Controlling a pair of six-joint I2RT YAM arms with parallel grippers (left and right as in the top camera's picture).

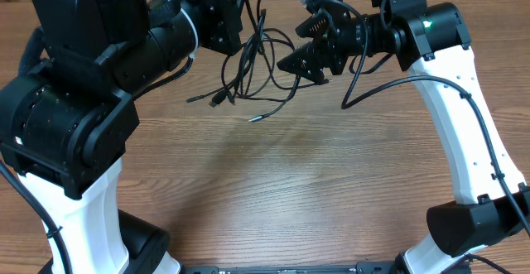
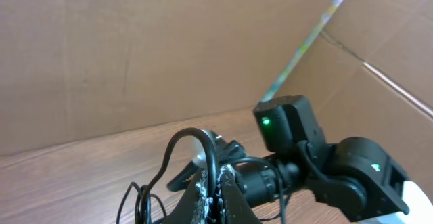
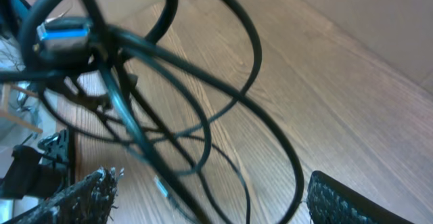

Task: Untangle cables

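The cables (image 1: 248, 67) are thin black cords in a tangled bunch above the back middle of the wooden table. They hang from my left gripper (image 1: 240, 9). A plug end (image 1: 217, 100) and a thin tip (image 1: 257, 118) hang above the table. In the left wrist view my left gripper (image 2: 218, 180) is shut on one cable (image 2: 203, 143), which loops up above the jaws. My right gripper (image 1: 300, 46) is open beside the bunch on its right. In the right wrist view its fingers (image 3: 210, 197) are spread wide, with cable loops (image 3: 203, 82) and a blue-silver plug (image 3: 64, 31) in front of them.
The right arm's own thicker black wire (image 1: 364, 79) loops down by its wrist. A cardboard wall (image 2: 135, 48) stands behind the table. The right arm (image 2: 325, 163) shows close in front of the left wrist camera. Bare wooden table (image 1: 281, 183) lies toward the front.
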